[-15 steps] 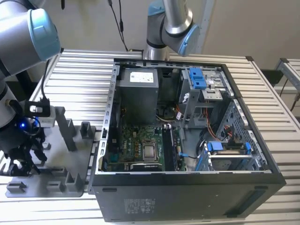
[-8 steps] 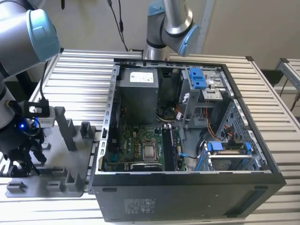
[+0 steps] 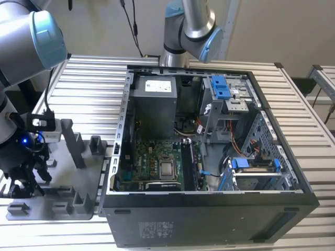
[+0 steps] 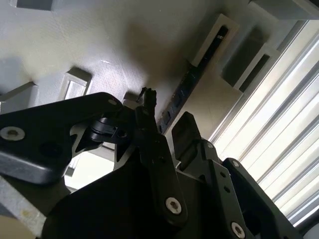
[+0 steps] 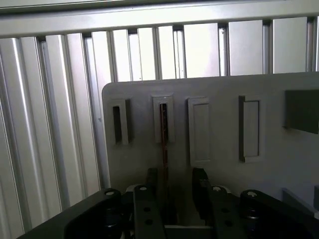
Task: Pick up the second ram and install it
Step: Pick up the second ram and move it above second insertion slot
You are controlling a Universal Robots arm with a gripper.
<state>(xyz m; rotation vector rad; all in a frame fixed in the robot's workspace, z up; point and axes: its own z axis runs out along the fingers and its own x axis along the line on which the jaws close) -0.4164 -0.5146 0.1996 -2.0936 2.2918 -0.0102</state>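
The second ram [image 5: 164, 130] stands on edge in a narrow slot of the grey tray [image 5: 219, 129]; in both wrist views it runs between the gripper's [image 5: 175, 175] two fingers [image 5: 152, 181], which are apart and straddle it; in the exterior view the tray lies on the slatted surface [image 3: 89, 83], at the exterior view's left of the open computer case [image 3: 220, 219] with its green motherboard [image 3: 152, 159].

In the first wrist view, the near end of the ram [image 5: 164, 130] is lost to you behind the gripper [image 5: 175, 174], and the tray [image 5: 224, 129] runs off the picture's edge. In the second wrist view the ram is blurred, what may be its chips hard to tell. In the exterior view the arm [image 3: 31, 31] is cut off at the exterior view's left, the gripper a dark, indistinct shape.
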